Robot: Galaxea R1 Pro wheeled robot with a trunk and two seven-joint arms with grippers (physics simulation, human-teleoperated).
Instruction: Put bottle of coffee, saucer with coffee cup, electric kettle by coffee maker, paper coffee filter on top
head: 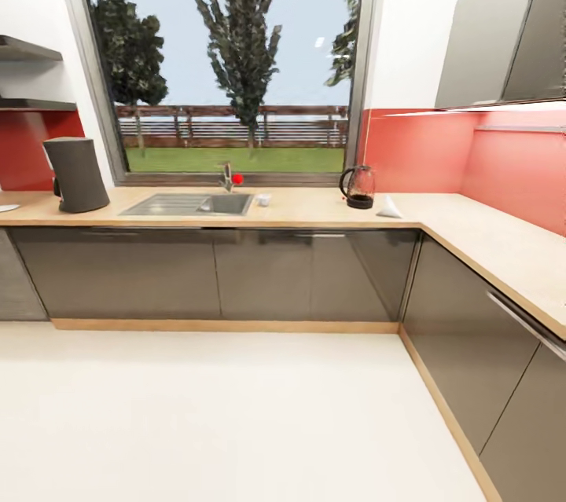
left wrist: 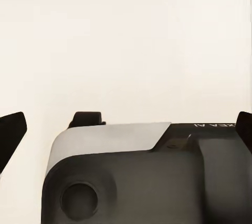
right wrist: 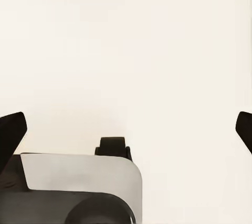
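Observation:
The coffee maker (head: 76,172) stands at the left end of the kitchen countertop (head: 314,211). Right of the sink, the electric kettle (head: 358,186) stands near the corner, with the white paper coffee filter (head: 389,209) lying just right of it. A flat white thing (head: 7,208) at the far left edge may be the saucer. A small white object (head: 263,199) beside the sink may be the coffee cup. The thin kitchen shelf (head: 35,104) hangs on the left wall. The bottle of coffee is out of view. My left gripper (left wrist: 127,129) and right gripper (right wrist: 127,132) are open, empty, over the floor.
A steel sink (head: 192,205) with a tap (head: 227,176) is set under the window. Grey cabinet fronts (head: 220,274) run below, and the worktop turns the corner along the right wall. A thicker dark slab (head: 27,50) hangs above the shelf. Pale floor (head: 236,415) lies between me and the cabinets.

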